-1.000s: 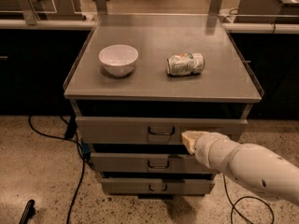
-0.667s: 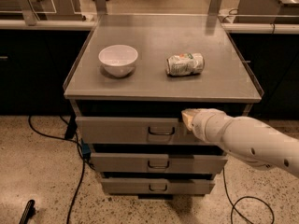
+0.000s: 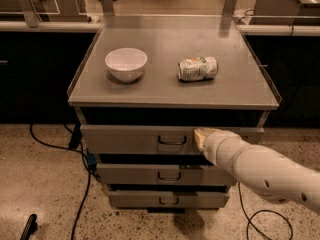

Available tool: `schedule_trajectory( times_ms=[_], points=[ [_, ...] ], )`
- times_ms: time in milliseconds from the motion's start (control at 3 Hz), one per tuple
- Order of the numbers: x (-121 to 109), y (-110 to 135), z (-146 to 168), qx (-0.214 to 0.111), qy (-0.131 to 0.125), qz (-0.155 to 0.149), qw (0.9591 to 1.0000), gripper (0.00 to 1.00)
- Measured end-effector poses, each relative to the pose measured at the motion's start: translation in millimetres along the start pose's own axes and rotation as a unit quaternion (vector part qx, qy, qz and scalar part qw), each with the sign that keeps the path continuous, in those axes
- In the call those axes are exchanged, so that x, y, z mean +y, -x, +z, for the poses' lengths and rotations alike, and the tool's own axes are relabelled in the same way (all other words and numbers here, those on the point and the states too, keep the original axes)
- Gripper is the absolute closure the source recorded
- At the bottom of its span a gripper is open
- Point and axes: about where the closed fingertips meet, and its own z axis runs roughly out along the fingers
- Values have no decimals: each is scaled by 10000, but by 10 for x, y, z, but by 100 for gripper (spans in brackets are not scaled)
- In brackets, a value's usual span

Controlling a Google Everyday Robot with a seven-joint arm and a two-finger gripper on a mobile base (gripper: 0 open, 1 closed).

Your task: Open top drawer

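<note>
- The top drawer [image 3: 130, 140], the widest of three grey metal drawers with a flat front panel, sits directly under the table top, with a dark gap between its upper edge and the table's front rim.
- A small dark loop handle [image 3: 172, 140] sits at the centre of that front panel.
- The claw [image 3: 201, 136], a pale tan tip at the end of the arm, is at the drawer front just right of the handle, level with the panel's upper half. I cannot tell whether it is spread or pressed together, but it does not touch the handle.
- The thick white rounded arm [image 3: 260, 173] runs from the lower right corner up and left to the claw, covering the right part of the top drawer and of the drawer below it.
- The middle grey drawer [image 3: 135, 175] lies under the top one, narrower, with its own dark central handle.
- The bottom grey drawer [image 3: 135, 200] is the narrowest of the three and lowest, close to the floor.
- The grey metal table [image 3: 165, 91] has a flat top with low raised edges at left and right.
- A white round bowl [image 3: 126, 64] stands upright on the left half of the table.
- A crushed pale green and white drinks can [image 3: 198, 68] lies on its side on the right half, well apart from the bowl.
- A black cable [image 3: 50, 146] runs over the speckled stone floor [image 3: 45, 194] at the left of the drawers; another black cable [image 3: 260, 219] loops at the lower right.
</note>
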Motion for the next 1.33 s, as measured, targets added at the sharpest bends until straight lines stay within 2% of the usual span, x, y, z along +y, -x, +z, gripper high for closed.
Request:
schedule_trajectory(
  times_ms=[333,667,1000,1333],
  points=[
    [-48,72,62,-430,-376,240,9981,100],
    [-155,161,123,-760,-686,411,9939,100],
    [-257,265,201,-950,-856,496,9905,100],
    [-262,270,200,-960,-867,496,9904,100]
  ],
)
